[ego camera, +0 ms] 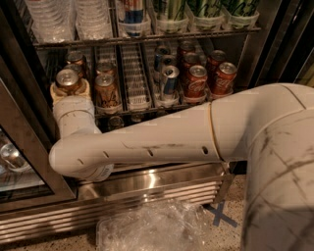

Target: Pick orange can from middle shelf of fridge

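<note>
The tool (69,88) grips the orange can (67,77) at the front-left corner of the surface (133,73); best withdrawn straight and level.

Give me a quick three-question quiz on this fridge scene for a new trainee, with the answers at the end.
1. Which cans stand at the right end of the middle shelf? A: red. B: orange. C: blue-and-silver.
2. True or false: the gripper is at the left end of that shelf, at an orange can.
3. Fill in: the tall cans at the top right of the view are ____.

Key: 1: A, the red cans. 2: true. 3: green.
</note>
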Robot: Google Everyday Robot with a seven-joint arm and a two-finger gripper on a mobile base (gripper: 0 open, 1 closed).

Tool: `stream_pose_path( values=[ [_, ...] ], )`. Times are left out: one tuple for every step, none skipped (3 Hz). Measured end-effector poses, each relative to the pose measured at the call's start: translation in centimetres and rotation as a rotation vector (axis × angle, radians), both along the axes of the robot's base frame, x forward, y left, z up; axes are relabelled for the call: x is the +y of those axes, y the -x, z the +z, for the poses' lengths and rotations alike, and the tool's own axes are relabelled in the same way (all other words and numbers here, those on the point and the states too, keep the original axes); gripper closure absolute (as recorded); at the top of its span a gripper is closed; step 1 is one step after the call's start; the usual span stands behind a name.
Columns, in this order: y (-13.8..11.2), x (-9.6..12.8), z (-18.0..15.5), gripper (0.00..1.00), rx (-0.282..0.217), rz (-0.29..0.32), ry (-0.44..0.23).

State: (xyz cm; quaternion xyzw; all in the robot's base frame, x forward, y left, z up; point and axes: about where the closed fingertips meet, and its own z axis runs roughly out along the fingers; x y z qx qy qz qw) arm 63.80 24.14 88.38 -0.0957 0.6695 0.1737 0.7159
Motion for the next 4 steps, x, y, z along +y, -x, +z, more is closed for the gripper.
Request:
stream_pose_path(
  values=[
    [2.9, 0.4, 1.6, 1.00, 0.016, 0.086, -0.009],
    [8.1, 0.7, 0.7, 1.00, 0.102, 0.229, -0.016],
    [13.4, -0.3, -0.9, 1.00, 0.183, 0.294, -0.015],
    [17.5, -2.0, -1.3, 1.00, 0.210, 0.312, 0.007]
  ],
)
